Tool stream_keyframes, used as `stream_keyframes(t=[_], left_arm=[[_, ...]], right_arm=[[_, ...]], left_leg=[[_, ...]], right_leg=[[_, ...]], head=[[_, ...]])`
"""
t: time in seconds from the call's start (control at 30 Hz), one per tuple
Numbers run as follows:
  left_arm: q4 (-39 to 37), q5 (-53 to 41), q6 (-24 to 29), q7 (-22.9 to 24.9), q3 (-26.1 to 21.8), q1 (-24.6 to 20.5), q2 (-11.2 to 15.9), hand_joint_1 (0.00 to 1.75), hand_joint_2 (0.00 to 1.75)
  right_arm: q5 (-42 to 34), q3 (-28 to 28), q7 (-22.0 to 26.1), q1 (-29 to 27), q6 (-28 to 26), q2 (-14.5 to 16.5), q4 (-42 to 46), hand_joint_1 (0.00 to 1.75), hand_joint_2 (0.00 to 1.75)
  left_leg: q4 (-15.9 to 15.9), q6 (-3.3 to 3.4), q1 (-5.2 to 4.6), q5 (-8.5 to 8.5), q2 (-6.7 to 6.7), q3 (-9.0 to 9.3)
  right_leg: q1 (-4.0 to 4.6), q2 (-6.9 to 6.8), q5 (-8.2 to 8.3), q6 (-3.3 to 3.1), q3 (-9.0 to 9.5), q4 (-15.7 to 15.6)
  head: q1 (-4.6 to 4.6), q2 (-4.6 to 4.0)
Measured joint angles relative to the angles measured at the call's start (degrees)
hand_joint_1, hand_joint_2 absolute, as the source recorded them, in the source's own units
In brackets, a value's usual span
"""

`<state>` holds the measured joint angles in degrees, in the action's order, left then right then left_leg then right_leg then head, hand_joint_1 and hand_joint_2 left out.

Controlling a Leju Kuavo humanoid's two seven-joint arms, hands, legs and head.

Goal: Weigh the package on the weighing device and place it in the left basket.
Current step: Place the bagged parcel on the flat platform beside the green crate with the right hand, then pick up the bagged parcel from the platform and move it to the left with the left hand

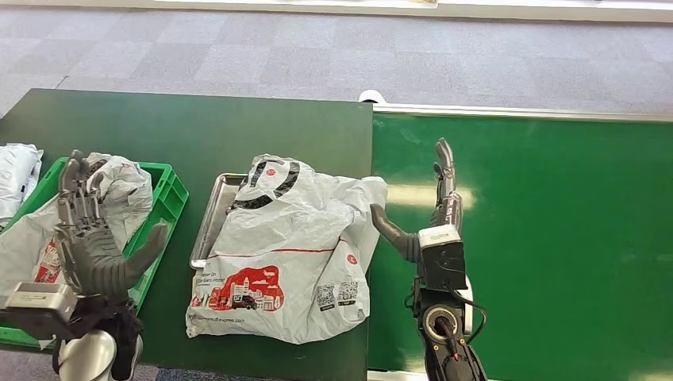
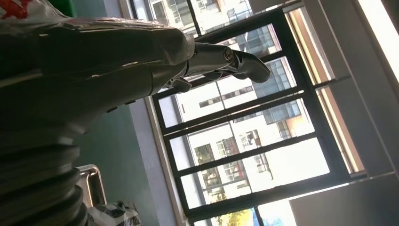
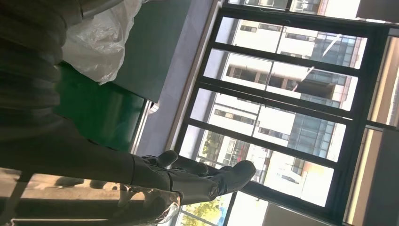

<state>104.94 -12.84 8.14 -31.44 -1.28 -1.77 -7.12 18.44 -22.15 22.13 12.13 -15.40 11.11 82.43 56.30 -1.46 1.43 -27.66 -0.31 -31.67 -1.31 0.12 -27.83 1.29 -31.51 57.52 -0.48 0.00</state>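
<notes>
Head view: my left hand is raised over the green basket, fingers spread and holding nothing. My right hand hovers above the bright green belt, flat with its thumb out, just beside the package and empty as well. The basket holds a white bag. The package, a crumpled white mailing bag with red print, lies over the metal weighing tray on the dark green table. Another white bag sits left of the basket. Grey carpet stretches beyond; my wrist views look up at tall windows.
</notes>
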Motion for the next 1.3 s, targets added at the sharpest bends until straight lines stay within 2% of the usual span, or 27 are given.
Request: stream_keyframes(t=[0.2, 0.3, 0.43, 0.5, 0.63, 0.7, 0.9, 1.3], left_arm=[[-2.3, -6.0, -4.1, 5.1, 5.9, -2.2, 1.2, 0.00, 1.75], [-4.8, -8.0, -4.1, 6.6, 9.5, -3.5, 2.0, 0.00, 1.75], [-7.1, -7.9, -2.9, 6.6, 13.3, -3.7, 2.4, 0.00, 1.75], [-7.5, -5.8, -1.1, 4.7, 14.1, -2.9, 2.4, 0.00, 1.75], [-6.1, 2.6, 4.9, -1.5, 13.6, 0.4, 1.9, 0.00, 1.75], [-4.5, 6.1, 7.0, -3.0, 12.5, 2.3, 1.5, 0.00, 1.75], [-2.1, 8.3, 8.0, -3.4, 10.2, 6.1, 0.7, 0.00, 1.75], [-1.5, 8.6, 8.1, -3.4, 9.3, 7.4, 0.0, 0.00, 1.75]], right_arm=[[0.0, 0.3, 1.9, -2.1, 1.0, -0.9, 3.7, 0.00, 1.75], [-0.5, 1.1, 4.8, -3.7, 0.3, -1.2, 5.8, 0.00, 1.75], [-1.7, 3.1, 7.1, -6.7, -0.4, -1.6, 9.0, 0.00, 1.75], [-2.2, 4.1, 7.7, -8.3, -0.4, -1.8, 10.2, 0.00, 1.75], [-2.6, 6.1, 8.2, -10.9, -0.2, -2.0, 11.1, 0.00, 1.75], [-2.6, 6.8, 8.2, -11.7, 0.0, -2.1, 11.0, 0.00, 1.75], [-3.0, 7.9, 8.1, -13.4, -0.1, -2.3, 10.0, 0.00, 1.75], [-3.4, 8.4, 7.8, -13.9, -0.2, -2.4, 8.8, 0.00, 1.75]], left_leg=[[0.0, 0.00, -0.01, 0.00, 0.00, 0.00], [0.0, 0.00, -0.01, 0.00, 0.00, 0.00], [0.0, -0.01, -0.01, -0.03, 0.02, -0.03], [0.0, -0.02, -0.01, -0.05, 0.02, -0.05], [0.0, -0.03, -0.01, -0.06, 0.03, -0.08], [0.0, -0.03, 0.00, -0.06, 0.02, -0.09], [0.0, -0.03, 0.00, -0.06, 0.01, -0.07], [0.0, -0.03, 0.00, -0.06, 0.01, -0.06]], right_leg=[[-0.01, 0.00, 0.00, 0.00, -0.01, 0.0], [-0.01, 0.00, 0.00, 0.00, 0.01, 0.0], [-0.01, 0.01, 0.00, 0.00, 0.00, 0.0], [-0.01, 0.02, 0.00, 0.00, 0.00, 0.0], [-0.01, 0.02, -0.01, 0.00, -0.03, 0.0], [-0.01, 0.02, -0.02, 0.00, -0.04, 0.0], [-0.01, 0.01, -0.02, 0.00, -0.01, 0.0], [-0.01, 0.02, -0.01, 0.00, -0.02, 0.0]], head=[[0.00, 0.00], [-0.01, 0.00], [0.00, 0.00], [-0.01, 0.00], [-0.01, 0.00], [-0.01, 0.00], [-0.01, 0.00], [-0.01, 0.00]])
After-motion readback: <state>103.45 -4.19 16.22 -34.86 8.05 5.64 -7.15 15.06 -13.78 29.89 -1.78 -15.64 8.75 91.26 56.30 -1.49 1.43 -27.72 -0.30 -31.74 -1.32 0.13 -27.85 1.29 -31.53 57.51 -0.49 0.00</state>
